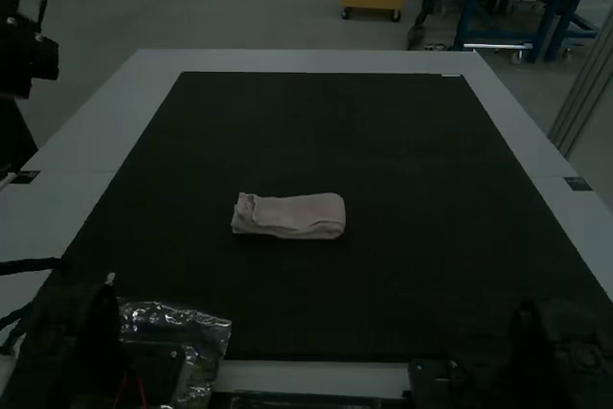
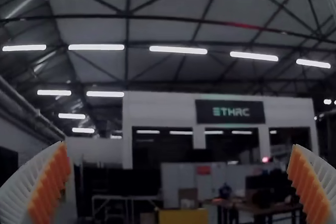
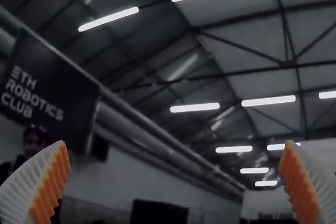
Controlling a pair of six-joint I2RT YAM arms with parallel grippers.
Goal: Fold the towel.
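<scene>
Pale pink cloth towel [image 1: 297, 215] lies folded narrow on rectangular black mat [image 1: 412, 284]; left end effector [image 2: 179, 144], right end effector [image 3: 175, 141] spread.

High view down over table [image 1: 287, 61]; wrist views toward ceiling [image 2: 163, 1].

Underside of towel [image 1: 295, 214] hidden

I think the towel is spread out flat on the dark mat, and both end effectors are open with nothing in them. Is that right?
Not quite: the towel isn't spread out flat. The high view shows it folded into a compact, narrow bundle on the dark mat. The left end effector and right end effector are indeed open and empty.
</scene>
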